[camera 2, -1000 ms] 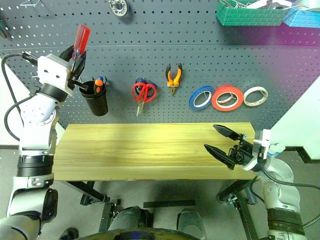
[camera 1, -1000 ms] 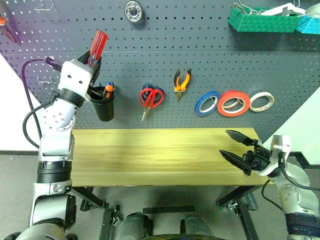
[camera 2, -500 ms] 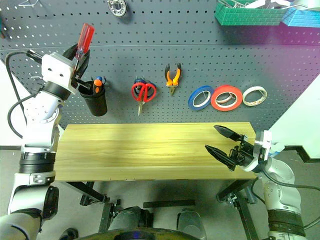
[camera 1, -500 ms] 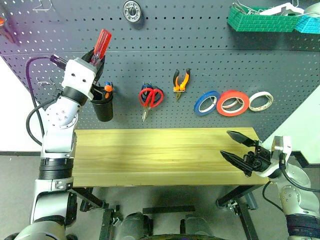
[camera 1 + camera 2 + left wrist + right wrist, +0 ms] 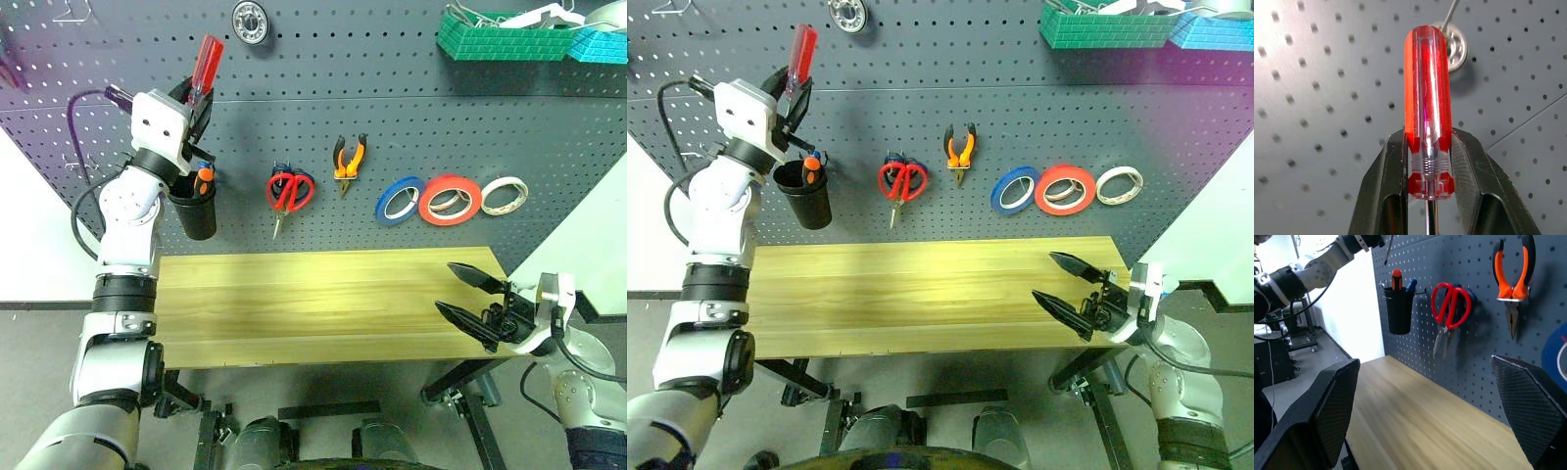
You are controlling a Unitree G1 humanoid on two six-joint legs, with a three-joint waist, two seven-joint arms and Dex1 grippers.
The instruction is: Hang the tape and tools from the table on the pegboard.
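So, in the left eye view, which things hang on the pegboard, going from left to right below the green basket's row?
black cup → red-handled scissors → orange-and-black pliers → blue roll → red-orange tape → white roll

We see the red-handled screwdriver (image 5: 1427, 105) clamped upright between the left gripper (image 5: 1428, 166) jaws, handle rising past them. Red scissors (image 5: 291, 191), orange pliers (image 5: 349, 160) and red-orange tape (image 5: 450, 200) hang on the pegboard (image 5: 392, 117), well beyond the right gripper (image 5: 468, 297) jaws.
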